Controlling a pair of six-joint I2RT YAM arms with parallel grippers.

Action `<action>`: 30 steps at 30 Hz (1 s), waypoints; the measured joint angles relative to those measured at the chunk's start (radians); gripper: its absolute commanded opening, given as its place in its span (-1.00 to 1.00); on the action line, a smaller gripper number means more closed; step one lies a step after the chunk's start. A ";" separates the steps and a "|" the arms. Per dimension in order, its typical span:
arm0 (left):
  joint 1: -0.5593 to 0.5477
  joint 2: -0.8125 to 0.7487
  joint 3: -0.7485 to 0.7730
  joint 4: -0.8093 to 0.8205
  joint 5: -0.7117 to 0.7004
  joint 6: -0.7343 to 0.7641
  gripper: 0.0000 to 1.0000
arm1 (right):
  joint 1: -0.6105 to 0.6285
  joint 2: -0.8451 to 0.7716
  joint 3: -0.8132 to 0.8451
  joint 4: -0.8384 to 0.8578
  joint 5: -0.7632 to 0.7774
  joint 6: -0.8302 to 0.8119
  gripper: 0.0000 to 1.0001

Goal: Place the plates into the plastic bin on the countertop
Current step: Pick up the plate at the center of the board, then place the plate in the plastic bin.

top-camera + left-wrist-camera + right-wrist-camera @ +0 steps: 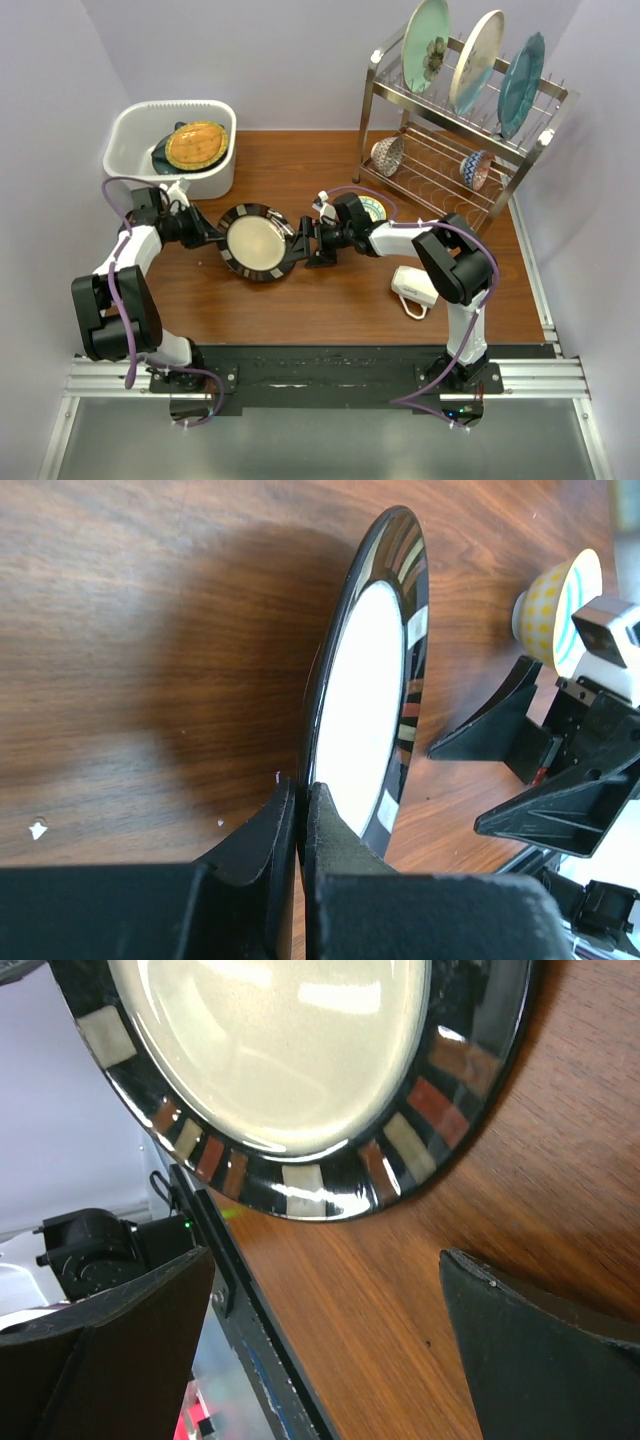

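Note:
A black-rimmed plate with coloured tiles and a cream centre (255, 243) is over the middle of the countertop (340, 290). My left gripper (222, 240) is shut on its left rim, seen edge-on in the left wrist view (365, 690) with the jaws (300, 800) clamped on the rim. My right gripper (300, 243) is open just right of the plate, apart from it; in the right wrist view the plate (300, 1060) lies beyond my open gripper (325, 1320). The white plastic bin (125, 140) at the back left holds a yellow woven-centre plate (197, 145) on a dark one.
A steel wire rack (540, 140) at the back right holds three upright plates: pale green floral (425, 45), cream (475, 60), teal (520, 72). Two patterned bowls (388, 155) sit on its lower tier. A white mug (413, 288) lies front right. A yellow patterned bowl (555, 605) stands under the right arm.

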 measured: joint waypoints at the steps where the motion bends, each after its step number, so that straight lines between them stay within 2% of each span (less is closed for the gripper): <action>1: 0.000 -0.001 0.005 -0.002 -0.002 -0.002 -1.00 | 0.000 0.000 0.000 0.000 0.000 0.000 0.97; 30: 0.004 0.019 0.268 -0.056 0.015 -0.049 -1.00 | 0.000 0.000 0.000 0.000 -0.002 0.000 0.97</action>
